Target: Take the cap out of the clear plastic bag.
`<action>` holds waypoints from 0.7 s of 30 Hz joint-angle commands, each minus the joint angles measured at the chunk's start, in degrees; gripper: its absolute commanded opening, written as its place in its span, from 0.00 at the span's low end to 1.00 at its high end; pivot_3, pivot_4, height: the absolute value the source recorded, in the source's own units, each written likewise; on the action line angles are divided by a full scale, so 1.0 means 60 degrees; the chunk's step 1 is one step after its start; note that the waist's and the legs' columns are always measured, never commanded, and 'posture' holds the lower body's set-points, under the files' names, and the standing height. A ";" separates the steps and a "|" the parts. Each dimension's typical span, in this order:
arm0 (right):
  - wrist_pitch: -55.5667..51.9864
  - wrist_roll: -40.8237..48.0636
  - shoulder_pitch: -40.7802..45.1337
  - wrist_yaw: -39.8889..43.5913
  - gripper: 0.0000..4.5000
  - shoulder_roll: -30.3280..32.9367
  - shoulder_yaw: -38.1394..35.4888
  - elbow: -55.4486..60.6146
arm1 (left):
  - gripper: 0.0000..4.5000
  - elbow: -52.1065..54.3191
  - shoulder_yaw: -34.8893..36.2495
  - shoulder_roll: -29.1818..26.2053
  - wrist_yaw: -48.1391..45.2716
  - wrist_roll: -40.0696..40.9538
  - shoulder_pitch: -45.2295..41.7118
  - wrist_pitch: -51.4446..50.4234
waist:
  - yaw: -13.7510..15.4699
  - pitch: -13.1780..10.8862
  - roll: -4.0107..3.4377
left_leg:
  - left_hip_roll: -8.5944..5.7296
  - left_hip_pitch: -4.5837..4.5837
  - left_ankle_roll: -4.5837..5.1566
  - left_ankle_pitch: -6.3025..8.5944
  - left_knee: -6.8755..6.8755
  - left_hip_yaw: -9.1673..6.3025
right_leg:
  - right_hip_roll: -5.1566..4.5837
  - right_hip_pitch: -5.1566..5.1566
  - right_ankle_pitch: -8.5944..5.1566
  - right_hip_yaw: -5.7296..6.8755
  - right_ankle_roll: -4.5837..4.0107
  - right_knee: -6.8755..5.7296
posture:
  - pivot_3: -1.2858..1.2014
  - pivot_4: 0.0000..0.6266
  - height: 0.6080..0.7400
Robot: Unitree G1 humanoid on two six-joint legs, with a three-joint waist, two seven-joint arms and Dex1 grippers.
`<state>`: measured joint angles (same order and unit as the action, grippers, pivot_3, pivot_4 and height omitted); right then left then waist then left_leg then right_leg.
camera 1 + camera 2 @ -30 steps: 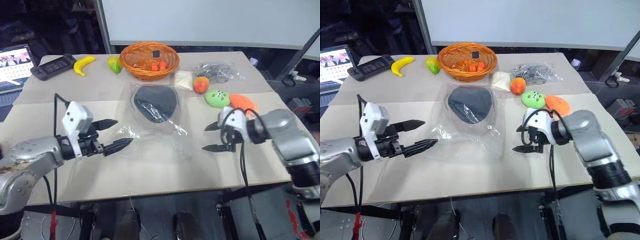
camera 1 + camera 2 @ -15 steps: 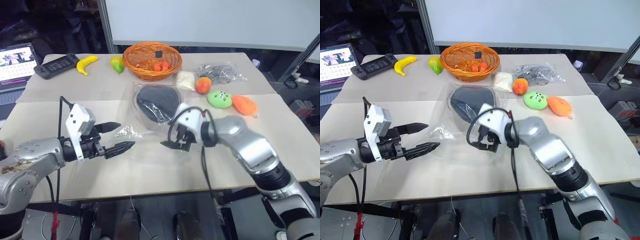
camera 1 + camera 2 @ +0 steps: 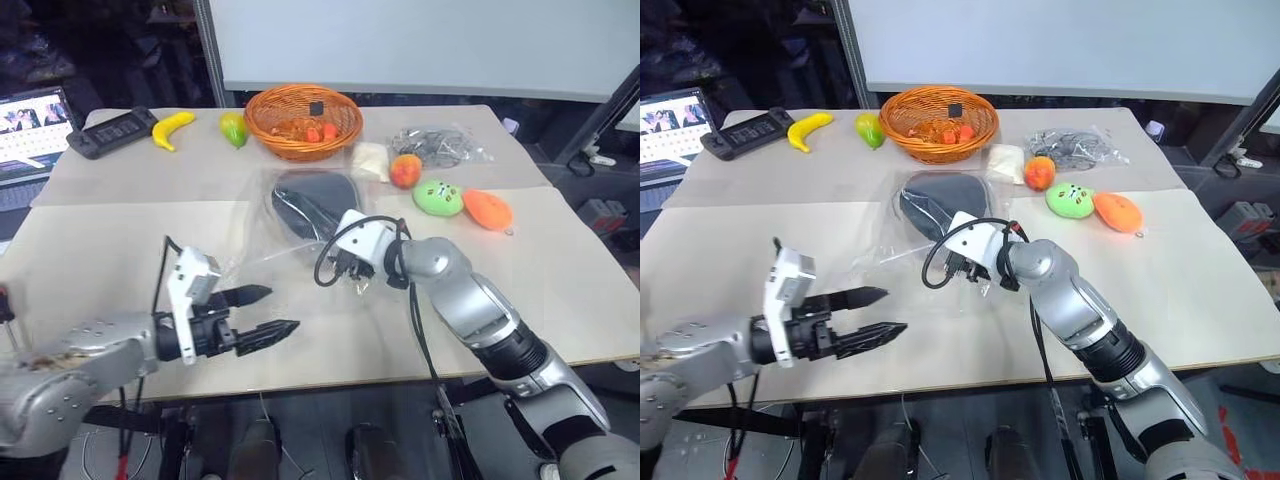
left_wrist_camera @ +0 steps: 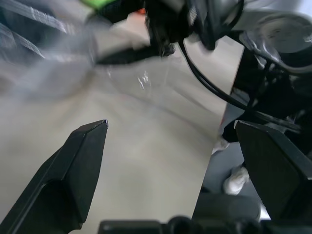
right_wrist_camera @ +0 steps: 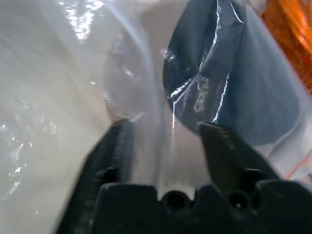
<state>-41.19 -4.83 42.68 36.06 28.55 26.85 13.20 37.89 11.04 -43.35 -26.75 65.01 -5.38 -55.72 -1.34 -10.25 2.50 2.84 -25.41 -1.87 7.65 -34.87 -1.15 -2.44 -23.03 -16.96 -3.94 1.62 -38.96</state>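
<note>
Resting place of cap: cap [image 3: 938, 203], dark lining up, lies inside the clear plastic bag [image 3: 930, 250] on the desk [image 3: 1200, 270], just beyond the right fingers.
Right fingers: right gripper [image 5: 165, 146] sits at the bag's near side; its two fingers [image 5: 114, 151] stand a narrow gap apart with crinkled plastic between them; whether they pinch it, cannot tell.
Left fingers: left gripper [image 3: 876, 316] hovers spread wide, holding nothing, apart from the bag's near corner, cap well beyond its tips.
Counts: one cap, one large bag, one smaller clear bag [image 3: 1072, 146], one basket [image 3: 939, 121], one banana [image 3: 806, 129], one green-yellow fruit [image 3: 869, 130], one peach-like fruit [image 3: 1039, 172], one green toy [image 3: 1072, 199], one orange toy [image 3: 1117, 211].
Containers: basket holds small orange pieces and a dark tag; smaller bag holds grey contents; large bag holds the cap.
</note>
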 commanded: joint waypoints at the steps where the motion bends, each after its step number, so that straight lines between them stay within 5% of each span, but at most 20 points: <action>1: 0.0153 -0.0119 0.0180 0.0006 0.21 -0.0070 -0.0349 0.0307 | 1.00 -0.0146 -0.0726 0.0662 0.1151 -0.0322 -0.0462 -0.0204 | 0.0051 0.0001 0.0001 | -0.0001 0.0001 0.0000 0.0000 -0.0003 -0.0002 | 0.0000 0.0001 0.0001 0.0001 0.0002 -0.0001 | 0.52 0.24 1.00; 4: 0.0137 -0.0265 0.0240 -0.0058 0.01 -0.0131 -0.0338 0.0287 | 1.00 -0.0271 -0.1077 0.1112 0.1543 -0.0510 -0.0702 -0.0230 | 0.0052 0.0001 0.0001 | -0.0001 0.0002 0.0000 0.0000 -0.0007 -0.0003 | 0.0003 0.0003 0.0003 0.0000 0.0002 -0.0003 | 0.52 0.24 1.00; 10: -0.0004 -0.0329 0.0222 0.0037 0.01 -0.0162 -0.0383 0.0495 | 1.00 -0.1082 -0.0737 0.2209 0.3015 0.0004 -0.1455 -0.0438 | 0.0055 0.0001 0.0002 | -0.0002 0.0002 0.0001 -0.0001 -0.0006 -0.0004 | 0.0003 0.0003 0.0003 0.0000 0.0002 -0.0003 | 0.52 0.24 1.00; 16: -0.0079 -0.0445 0.0234 0.0000 0.01 -0.0145 -0.0459 0.0621 | 1.00 -0.2996 0.0219 0.3641 0.6081 0.0904 -0.1978 -0.0957 | 0.0041 0.0003 0.0004 | -0.0004 0.0004 0.0001 -0.0001 -0.0016 -0.0015 | 0.0002 0.0013 0.0006 0.0003 0.0007 -0.0005 | 0.52 0.24 1.00; 21: -0.0166 -0.0411 0.0427 -0.0129 0.01 -0.0376 -0.0661 0.0711 | 1.00 -0.3957 -0.0132 0.4609 0.7115 -0.0184 -0.2751 -0.0774 | 0.0089 0.0003 0.0005 | -0.0011 0.0002 0.0001 -0.0001 -0.0018 -0.0020 | 0.0001 0.0015 0.0008 0.0005 0.0010 -0.0004 | 0.52 0.24 1.00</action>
<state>-41.89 -6.73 43.45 36.03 26.72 25.06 14.68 14.62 10.98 -16.92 14.28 65.27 -20.10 -61.31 -0.81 -10.23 2.52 2.76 -25.40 -1.87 7.64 -34.98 -1.28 -2.43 -22.94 -16.91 -3.91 1.68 -38.98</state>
